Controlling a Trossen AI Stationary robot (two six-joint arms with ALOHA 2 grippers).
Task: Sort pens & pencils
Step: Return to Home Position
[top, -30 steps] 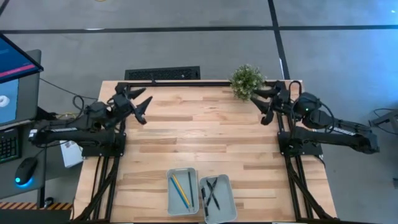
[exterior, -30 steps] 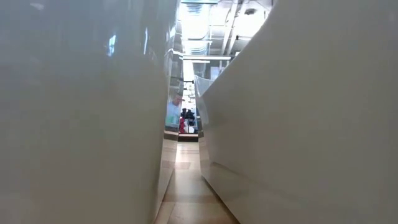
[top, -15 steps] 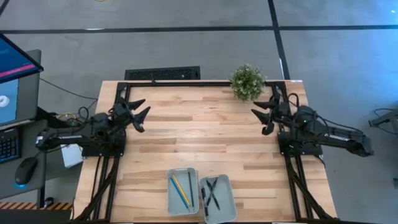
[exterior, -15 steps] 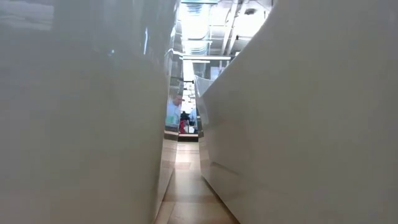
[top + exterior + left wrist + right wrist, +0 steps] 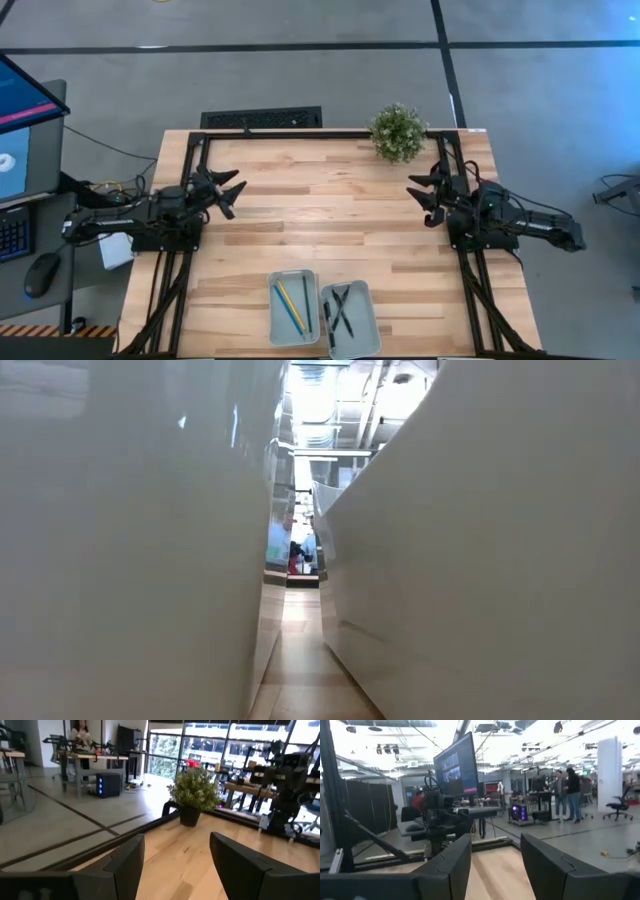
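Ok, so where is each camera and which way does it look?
High view: above the table, looking straight down; both arms, left gripper, right gripper.
Low view: at tabletop height between two gray bins, facing the room; no robot parts.
Left wrist view: on the left arm, facing the plant; own fingers show.
Right wrist view: on the right arm, facing a monitor; own fingers show.
Shared: high and left wrist views both show the plant.

thin yellow pencil (image 5: 283, 297) + thin light-blue pencil (image 5: 296, 316): flat, side by side, lengthwise in left shallow gray bin (image 5: 273, 312) at edge of wooden worktop (image 5: 320, 220) | thin black pens (image 5: 342, 308): two crossed, third along one wall, flat in right shallow gray bin (image 5: 372, 322), a narrow gap from the left one
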